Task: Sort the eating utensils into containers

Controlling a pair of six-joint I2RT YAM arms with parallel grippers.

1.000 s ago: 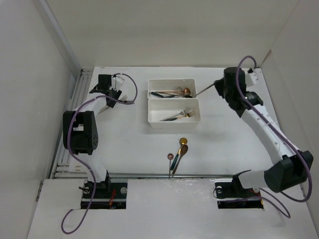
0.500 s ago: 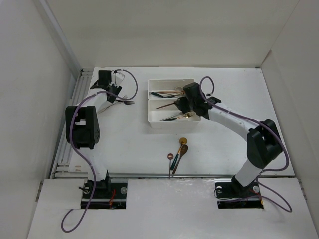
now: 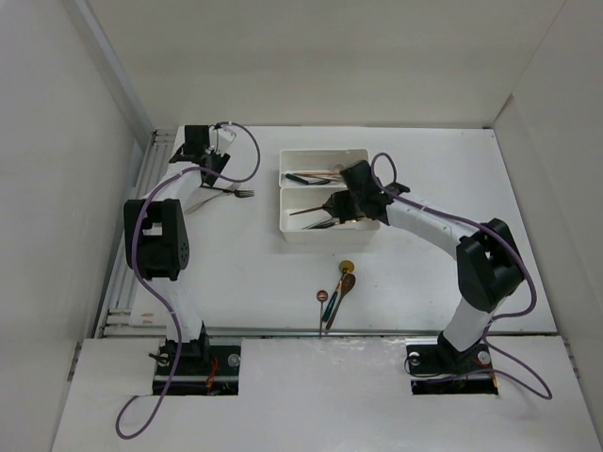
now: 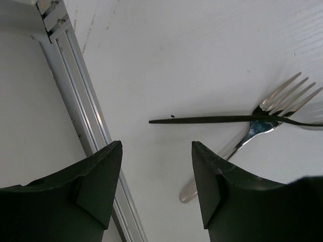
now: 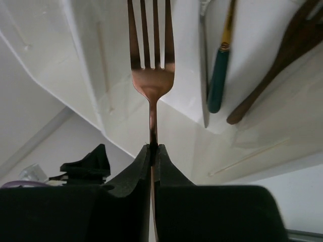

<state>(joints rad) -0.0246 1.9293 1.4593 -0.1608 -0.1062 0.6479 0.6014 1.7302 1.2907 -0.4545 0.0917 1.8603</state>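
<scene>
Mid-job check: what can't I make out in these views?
Right wrist view: handle of the copper fork, hidden between the fingers of the right gripper.
Top view: some contents of the near bin, under the right gripper.
Left wrist view: head of the black utensil, cut off by the right edge.

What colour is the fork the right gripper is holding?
Copper; the slim copper metal fork shows best in the right wrist view.

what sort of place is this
Likely a robot lab test cell, not a kitchen: white panels enclose the table, the left arm and right arm are bolted at its near edge.
</scene>
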